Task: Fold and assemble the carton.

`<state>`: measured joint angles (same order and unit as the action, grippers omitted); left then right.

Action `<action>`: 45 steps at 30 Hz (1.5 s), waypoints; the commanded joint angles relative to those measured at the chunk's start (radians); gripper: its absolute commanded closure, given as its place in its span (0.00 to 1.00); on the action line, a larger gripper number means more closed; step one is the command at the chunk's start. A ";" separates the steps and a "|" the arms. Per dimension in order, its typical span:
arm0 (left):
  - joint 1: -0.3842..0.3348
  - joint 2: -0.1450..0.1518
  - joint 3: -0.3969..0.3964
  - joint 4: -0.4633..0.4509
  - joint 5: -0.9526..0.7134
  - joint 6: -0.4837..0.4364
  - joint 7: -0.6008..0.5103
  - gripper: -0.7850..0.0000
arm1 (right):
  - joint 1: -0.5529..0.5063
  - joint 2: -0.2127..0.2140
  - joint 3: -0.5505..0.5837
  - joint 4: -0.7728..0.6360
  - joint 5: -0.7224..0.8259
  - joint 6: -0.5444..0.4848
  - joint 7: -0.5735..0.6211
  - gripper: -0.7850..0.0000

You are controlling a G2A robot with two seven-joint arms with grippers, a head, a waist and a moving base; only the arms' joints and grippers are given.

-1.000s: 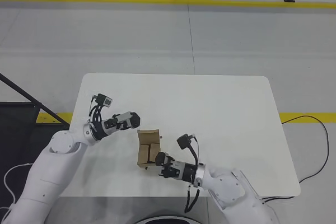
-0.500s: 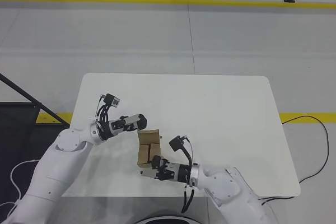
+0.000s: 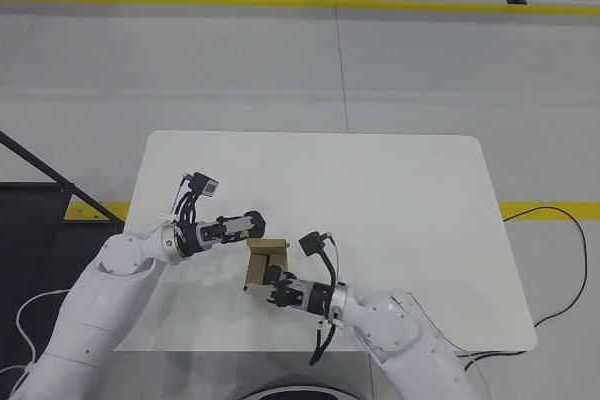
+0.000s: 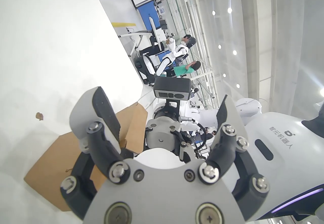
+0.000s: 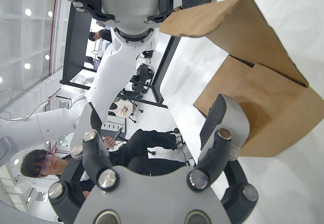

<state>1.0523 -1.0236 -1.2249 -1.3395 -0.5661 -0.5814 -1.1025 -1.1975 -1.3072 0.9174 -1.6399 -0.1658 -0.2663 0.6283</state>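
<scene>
Carton (image 3: 264, 258), part-folded, on table (image 3: 400, 190), 8 o'clock of centre
Left gripper (image 3: 258, 222) at its 12, right gripper (image 3: 277, 292) at its 5, both with fingers apart; contact unclear, carton's near end hidden by right gripper

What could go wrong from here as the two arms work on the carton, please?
1. The left end effector and right end effector are open, neither gripping the carton, so a push may slide it across the table instead of folding it.
2. They face each other closely across the carton and could collide.
3. The raised flap curves, so it might crease off its fold line.
</scene>
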 commanded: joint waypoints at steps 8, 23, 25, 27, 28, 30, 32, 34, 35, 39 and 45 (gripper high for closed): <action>0.019 0.002 -0.012 -0.028 0.011 -0.003 -0.006 0.00 | 0.015 -0.004 -0.007 0.023 0.021 0.034 -0.009 0.00; 0.050 0.007 -0.033 -0.063 0.025 -0.011 -0.017 0.00 | 0.023 -0.010 -0.028 0.020 -0.041 0.048 -0.072 0.00; 0.052 0.007 -0.035 -0.065 0.024 -0.011 -0.018 0.00 | 0.014 -0.009 -0.024 0.011 -0.048 0.031 -0.078 0.00; 0.054 0.007 -0.035 -0.065 0.023 -0.012 -0.020 0.00 | 0.004 -0.007 -0.019 -0.001 -0.055 0.018 -0.085 0.00; 0.054 0.007 -0.035 -0.065 0.023 -0.013 -0.020 0.00 | -0.001 -0.005 -0.016 -0.007 -0.059 0.011 -0.088 0.00; 0.055 0.007 -0.035 -0.065 0.023 -0.012 -0.020 0.00 | -0.014 -0.002 -0.010 -0.022 -0.070 -0.004 -0.091 0.00; 0.055 0.007 -0.035 -0.065 0.023 -0.012 -0.020 0.00 | -0.030 0.002 -0.001 -0.039 -0.074 -0.015 -0.087 0.00; 0.055 0.007 -0.036 -0.065 0.024 -0.013 -0.020 0.00 | -0.050 0.007 0.012 -0.052 -0.069 -0.029 -0.074 0.00; 0.056 0.007 -0.036 -0.066 0.024 -0.014 -0.020 0.00 | -0.057 0.010 0.018 -0.056 -0.061 -0.031 -0.061 0.00; 0.059 0.007 -0.037 -0.073 0.025 -0.014 -0.021 0.00 | -0.075 0.020 0.044 -0.059 -0.051 -0.009 -0.018 0.00; 0.067 0.008 -0.040 -0.085 0.028 -0.018 -0.020 0.00 | -0.081 0.023 0.051 -0.057 -0.037 -0.003 -0.005 0.00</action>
<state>1.1173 -1.0160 -1.2650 -1.4216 -0.5374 -0.5988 -1.1231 -1.2771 -1.2838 0.9688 -1.6967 -0.2063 -0.2649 0.6272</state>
